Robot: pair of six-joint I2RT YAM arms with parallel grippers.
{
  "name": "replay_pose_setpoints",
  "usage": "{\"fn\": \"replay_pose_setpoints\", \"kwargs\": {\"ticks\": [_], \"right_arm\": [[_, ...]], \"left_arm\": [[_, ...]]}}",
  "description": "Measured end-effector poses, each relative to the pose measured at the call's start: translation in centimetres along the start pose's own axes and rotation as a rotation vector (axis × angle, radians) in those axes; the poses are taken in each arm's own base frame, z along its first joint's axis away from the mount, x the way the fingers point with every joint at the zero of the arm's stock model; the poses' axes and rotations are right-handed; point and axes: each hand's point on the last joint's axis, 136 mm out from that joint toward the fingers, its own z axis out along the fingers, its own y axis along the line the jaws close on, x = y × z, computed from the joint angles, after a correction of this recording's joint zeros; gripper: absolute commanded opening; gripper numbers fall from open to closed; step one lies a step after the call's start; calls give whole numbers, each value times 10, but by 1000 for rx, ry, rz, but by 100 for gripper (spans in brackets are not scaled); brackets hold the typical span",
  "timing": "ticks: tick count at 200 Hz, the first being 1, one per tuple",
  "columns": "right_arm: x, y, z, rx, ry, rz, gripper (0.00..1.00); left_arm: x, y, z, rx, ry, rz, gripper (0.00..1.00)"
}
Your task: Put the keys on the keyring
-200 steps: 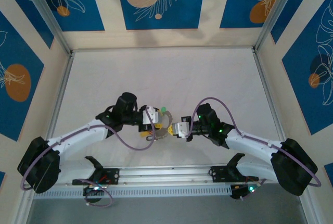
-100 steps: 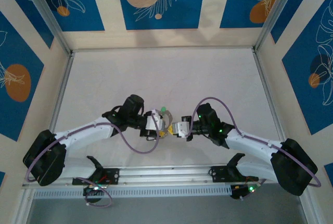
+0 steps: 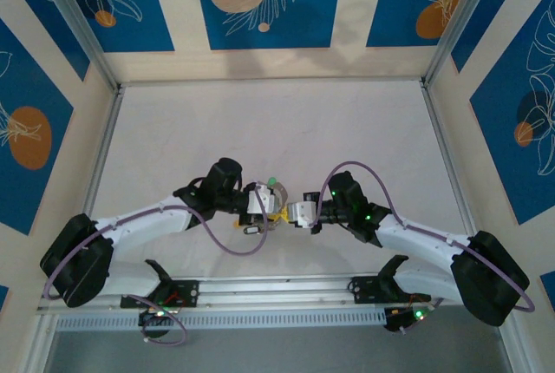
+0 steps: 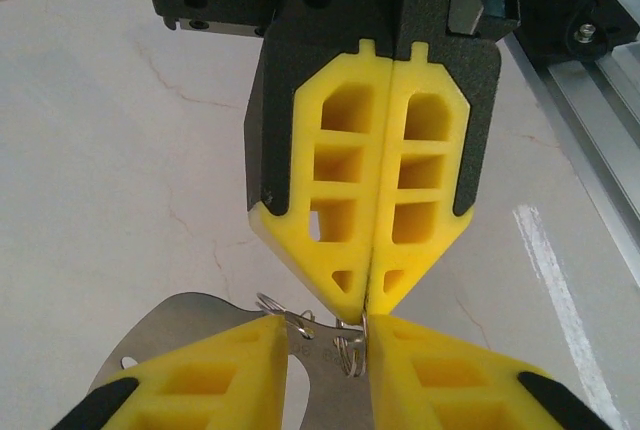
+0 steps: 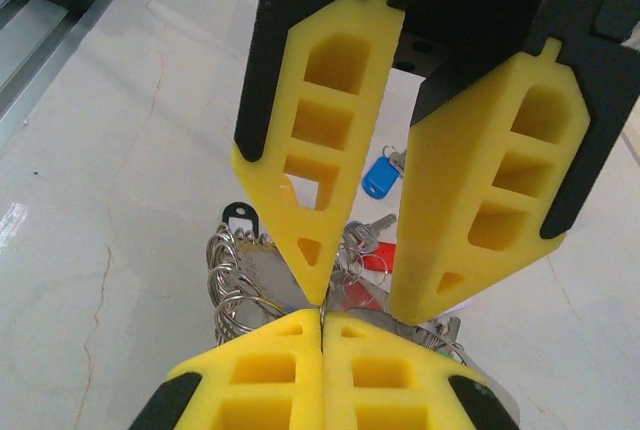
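Observation:
The keys lie bunched between the two grippers, with a red tag [image 5: 377, 263], a blue tag [image 5: 380, 178] and a green tag [image 3: 272, 184] showing. My right gripper [image 5: 322, 315] is shut, and the thin grey wire of the keyring [image 4: 365, 330] comes out at its tips [image 4: 367, 300]. My left gripper [image 4: 325, 325] faces it tip to tip, jaws partly apart. Its fingers [image 5: 315, 285] straddle small split rings [image 4: 345, 350] and a flat metal plate [image 4: 200, 320]. In the top view both grippers [image 3: 270, 212] [image 3: 290, 215] meet at the table's near middle.
A stack of several split rings [image 5: 235, 285] and a black tag [image 5: 240, 220] sit beside the plate. The aluminium rail [image 3: 277, 291] runs along the near edge behind the arms. Purple cables [image 3: 230, 247] loop off both arms. The pale table [image 3: 277, 130] stretches away beyond the grippers.
The left arm has reached further right, bringing its gripper up against the right gripper's tips, and its jaws have narrowed. The right arm has not moved.

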Motion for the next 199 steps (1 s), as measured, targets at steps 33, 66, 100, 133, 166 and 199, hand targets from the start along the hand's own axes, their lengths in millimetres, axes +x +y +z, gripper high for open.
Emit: {"fn": "replay_pose_setpoints", "kwargs": {"ticks": [33,66,100,133,166,199], "right_arm": [[0,0,0,0,0,0,0],[0,0,0,0,0,0,0],[0,0,0,0,0,0,0],[0,0,0,0,0,0,0],[0,0,0,0,0,0,0],[1,-1,0,6,5,1,0]], "left_arm": [[4,0,0,-5,13,-2,29],[9,-1,1,-9,28,-4,31],[12,-1,1,-19,41,-2,24],[13,-2,3,-24,46,12,20],[13,-4,5,-27,47,32,17],[14,-5,6,-22,49,39,0]]}}
